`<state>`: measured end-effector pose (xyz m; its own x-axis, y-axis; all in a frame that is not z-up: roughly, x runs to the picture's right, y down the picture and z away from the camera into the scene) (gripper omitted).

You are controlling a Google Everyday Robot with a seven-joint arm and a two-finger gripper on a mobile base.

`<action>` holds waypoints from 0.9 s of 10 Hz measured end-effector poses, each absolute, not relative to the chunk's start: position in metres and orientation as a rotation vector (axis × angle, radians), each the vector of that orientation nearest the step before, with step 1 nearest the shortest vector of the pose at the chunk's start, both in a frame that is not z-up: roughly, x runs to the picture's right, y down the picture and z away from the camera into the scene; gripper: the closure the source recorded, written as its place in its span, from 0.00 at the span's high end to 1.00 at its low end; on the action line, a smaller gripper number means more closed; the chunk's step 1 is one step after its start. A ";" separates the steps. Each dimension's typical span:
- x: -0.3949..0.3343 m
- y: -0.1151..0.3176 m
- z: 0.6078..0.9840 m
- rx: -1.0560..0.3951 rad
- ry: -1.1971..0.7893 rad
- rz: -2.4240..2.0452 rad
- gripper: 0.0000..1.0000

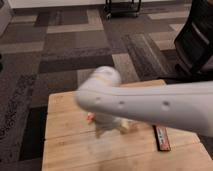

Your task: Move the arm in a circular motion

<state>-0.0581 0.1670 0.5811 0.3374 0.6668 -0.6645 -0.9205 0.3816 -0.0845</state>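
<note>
**Arm swung high across the tabletop, claw blurred beneath the elbow**

Starting at the left of my view, I see patchwork carpet in grey, brown and dark squares running back to the far wall. The wooden tabletop fills the lower part of the picture, its left edge and back left corner bare and in plain sight.

Moving toward the middle, the arm takes over. Its rounded elbow joint sits above the left-centre of the tabletop, and from there a thick glossy white segment runs off to the right edge of the frame, crossing over most of the wood. I can pick out a few small dark screw holes along its side. Below the elbow a shorter stretch drops toward the tabletop and ends in the claw, a pale, smeared shape well above the wood. The claw is partly open, but I cannot tell whether it holds anything. Just to the left of it, a small orange scrap shows at the arm's edge; I cannot say what it is.

Further right, under the long segment, a dark flat bar with a red stripe lies on the tabletop near its right edge. At the far right, beyond the tabletop, a black office chair stands on the carpet, and a dark wheeled cart sits at the top of the view.
</note>
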 end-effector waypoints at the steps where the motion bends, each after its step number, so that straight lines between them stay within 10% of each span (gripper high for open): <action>1: -0.072 0.166 0.586 -0.510 0.580 1.053 0.65; 9: -0.141 -0.002 0.743 -0.504 0.425 0.793 0.65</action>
